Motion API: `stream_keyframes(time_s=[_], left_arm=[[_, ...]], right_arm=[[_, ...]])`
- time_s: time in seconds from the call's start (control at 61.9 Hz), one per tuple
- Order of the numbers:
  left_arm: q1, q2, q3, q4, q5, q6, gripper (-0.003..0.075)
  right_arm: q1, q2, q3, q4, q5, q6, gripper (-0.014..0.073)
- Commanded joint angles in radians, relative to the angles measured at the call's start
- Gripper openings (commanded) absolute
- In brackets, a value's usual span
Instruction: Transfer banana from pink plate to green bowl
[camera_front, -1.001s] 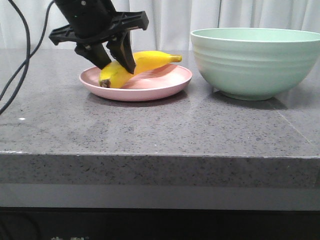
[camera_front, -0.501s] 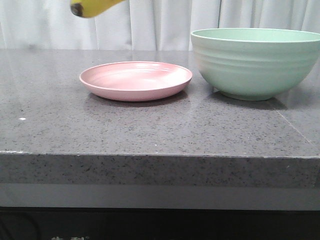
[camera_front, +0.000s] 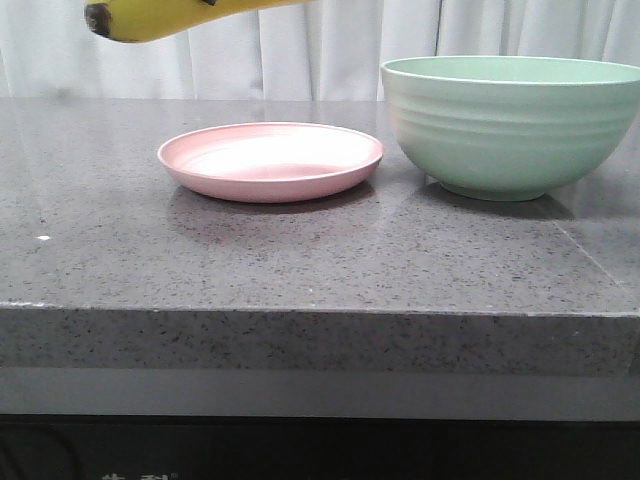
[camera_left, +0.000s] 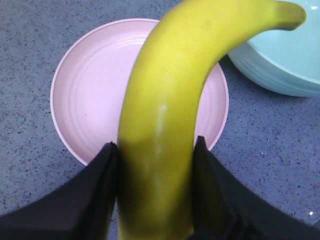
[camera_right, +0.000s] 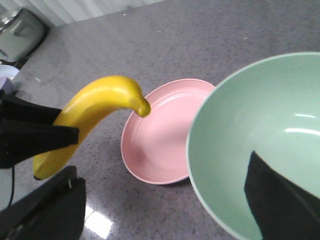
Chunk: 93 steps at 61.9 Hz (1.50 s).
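I've got the plump, curved yellow banana (camera_front: 170, 15) up in the air, pinched around its middle between my left pincer's (camera_left: 156, 150) two black fingers (camera_left: 102, 185). Its dark tip pokes out at about 10 o'clock from the round, shallow pale pink plate (camera_front: 271, 160), its stem end curling toward the bowl. That plate sits flat on the grey speckled stone, nothing on it. The big, deep mint-green ridged bowl (camera_front: 510, 125) stands upright just beside it at 3 o'clock, nothing inside.
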Motion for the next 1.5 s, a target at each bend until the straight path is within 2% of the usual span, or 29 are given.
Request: stream_keyframes(time_s=[0.0, 0.42, 0.759, 1.098, 1.162, 1.388, 1.485], left_arm=[[-0.005, -0.046, -0.027, -0.008, -0.075, 0.001, 0.0022], [-0.005, -0.046, -0.027, -0.008, -0.11, 0.001, 0.0022], [-0.005, -0.046, -0.027, -0.008, -0.117, 0.001, 0.0022], [-0.005, -0.046, -0.027, -0.008, -0.128, 0.001, 0.0022], [-0.005, -0.046, -0.027, -0.008, -0.128, 0.001, 0.0022], [-0.005, -0.046, -0.027, -0.008, -0.128, 0.001, 0.0022], [-0.005, -0.046, -0.027, -0.008, -0.13, 0.001, 0.0022]], right_arm=[[0.016, 0.104, -0.133, 0.097, 0.037, -0.052, 0.0653], [0.196, 0.508, -0.55, 0.097, 0.108, -0.027, 0.0653], [0.235, 0.665, -0.698, 0.118, 0.204, -0.015, 0.0653], [0.242, 0.707, -0.734, 0.203, 0.264, -0.015, 0.0644], [0.242, 0.708, -0.734, 0.205, 0.27, -0.015, 0.0594], [0.242, 0.714, -0.734, 0.241, 0.271, -0.015, 0.0265], [0.242, 0.714, -0.734, 0.26, 0.271, -0.015, 0.019]])
